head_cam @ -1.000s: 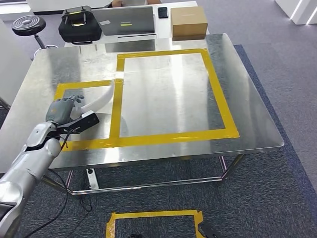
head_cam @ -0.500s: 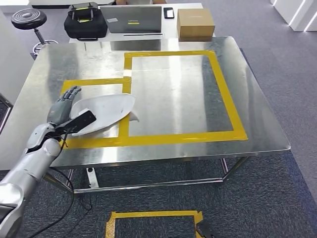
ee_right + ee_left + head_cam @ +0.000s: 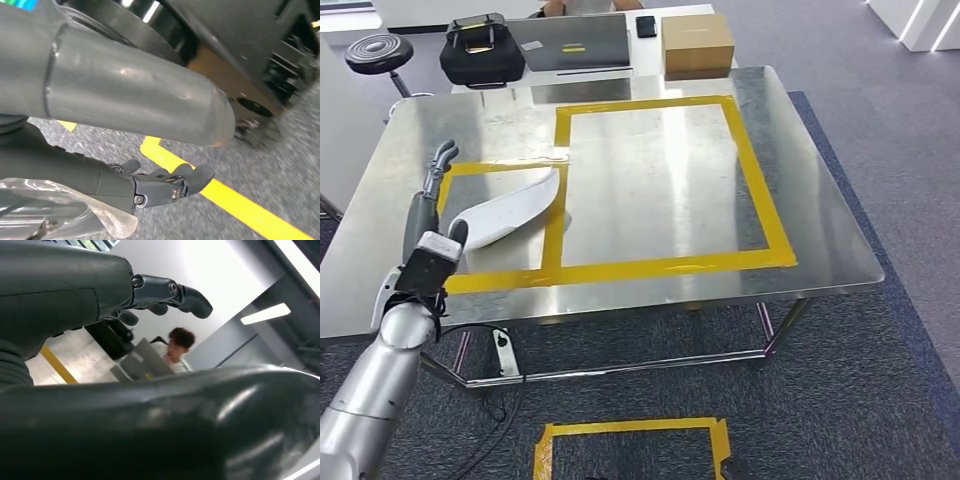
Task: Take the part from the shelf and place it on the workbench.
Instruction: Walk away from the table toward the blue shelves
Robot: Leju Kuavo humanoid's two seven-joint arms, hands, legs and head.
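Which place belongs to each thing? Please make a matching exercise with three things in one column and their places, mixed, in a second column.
Things:
1. white part
2. cardboard box
3. black bag

Places:
A. on the far table, right of the laptop
B. on the far table, left of the laptop
C. on the metal workbench, in the small yellow tape frame

Pairs: 1-C, 2-A, 3-B

1. The part [image 3: 509,212] is a long, white, curved shell, tapering toward one end, lying flat (its underside hidden).
2. It rests on the workbench [image 3: 803,200], a shiny metal tabletop, inside the smaller yellow-taped rectangle, its far tip reaching the tape.
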